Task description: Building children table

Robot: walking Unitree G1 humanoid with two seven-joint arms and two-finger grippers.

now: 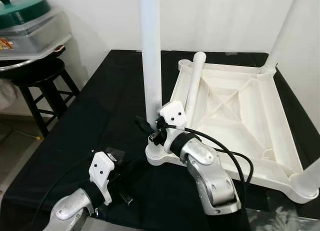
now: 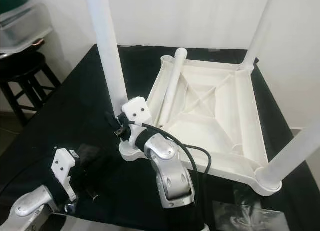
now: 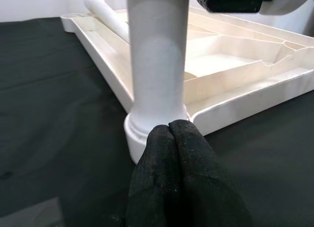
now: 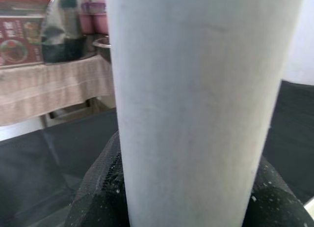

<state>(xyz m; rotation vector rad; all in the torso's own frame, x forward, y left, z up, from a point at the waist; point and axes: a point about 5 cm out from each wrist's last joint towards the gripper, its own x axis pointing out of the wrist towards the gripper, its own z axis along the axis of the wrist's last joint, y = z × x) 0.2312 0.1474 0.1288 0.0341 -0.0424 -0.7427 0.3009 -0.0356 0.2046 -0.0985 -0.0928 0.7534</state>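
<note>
While we look down through the left eye view, the white children's table top (image 1: 235, 116) lies upside down on the black worktop (image 1: 100, 116), with one upright leg (image 1: 151, 56) standing in its near-left corner socket. Our right end effector (image 1: 150, 128) is clamped around this leg just above the socket. A loose leg (image 1: 192, 86) lies slanted inside the overturned top. Our left end effector (image 1: 127, 183) rests low over the cloth, near the socket but apart from it. A dark stool (image 1: 42, 83) stands off the worktop's left side.

Through the right eye view, two more legs (image 2: 257, 36) rise from the far-right and near-right corners.

From the left wrist view, our left fingers (image 3: 181, 183) are pressed together, holding nothing, their tips just before the socket base (image 3: 147, 133).

From the right wrist view, the leg sits between the black fingers (image 4: 98, 192), which close against its sides.
</note>
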